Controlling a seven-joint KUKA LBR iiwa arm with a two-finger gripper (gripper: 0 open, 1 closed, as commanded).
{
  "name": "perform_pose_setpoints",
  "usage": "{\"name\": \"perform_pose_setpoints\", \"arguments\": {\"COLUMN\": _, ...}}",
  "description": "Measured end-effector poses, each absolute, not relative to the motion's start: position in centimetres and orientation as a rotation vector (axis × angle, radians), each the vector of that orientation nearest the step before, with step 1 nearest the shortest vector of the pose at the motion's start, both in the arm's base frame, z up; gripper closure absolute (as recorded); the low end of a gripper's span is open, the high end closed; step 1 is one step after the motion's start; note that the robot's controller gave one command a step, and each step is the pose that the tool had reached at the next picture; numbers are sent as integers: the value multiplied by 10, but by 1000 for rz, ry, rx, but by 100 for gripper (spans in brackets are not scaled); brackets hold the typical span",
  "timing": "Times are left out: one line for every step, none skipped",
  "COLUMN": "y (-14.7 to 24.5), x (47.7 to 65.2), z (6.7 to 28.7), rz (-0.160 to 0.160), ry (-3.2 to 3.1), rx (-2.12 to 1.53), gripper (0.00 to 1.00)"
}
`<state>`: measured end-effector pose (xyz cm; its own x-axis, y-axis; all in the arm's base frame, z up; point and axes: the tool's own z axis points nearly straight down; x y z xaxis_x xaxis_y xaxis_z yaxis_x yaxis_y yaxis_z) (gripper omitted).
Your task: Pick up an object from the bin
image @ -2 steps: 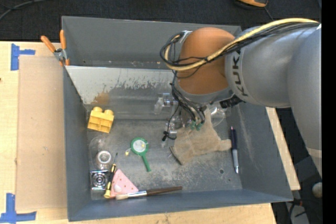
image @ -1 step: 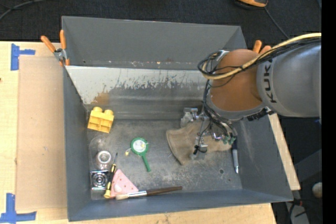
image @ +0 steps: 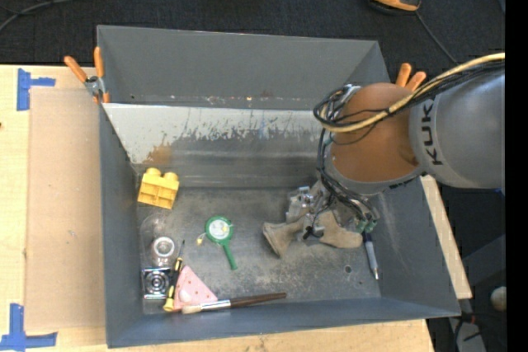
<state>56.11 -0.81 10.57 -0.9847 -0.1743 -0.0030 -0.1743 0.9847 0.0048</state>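
camera view: grey bin (image: 239, 70), dark floor (image: 165, 4)

You could read just one marking: the black letters "KU", set sideways on the grey arm casing (image: 466, 128) at the right of the scene. The rest of that word was out of sight.

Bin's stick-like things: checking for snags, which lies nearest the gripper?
The dark pen by the right wall, right beside the gripper; the brush lies along the front wall.
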Motion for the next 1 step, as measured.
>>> {"name": "perform_pose_setpoints", "arguments": {"y": -8, "x": 561, "z": 106, "rz": 9, "ry": 3127, "rx": -273, "gripper": 100}}
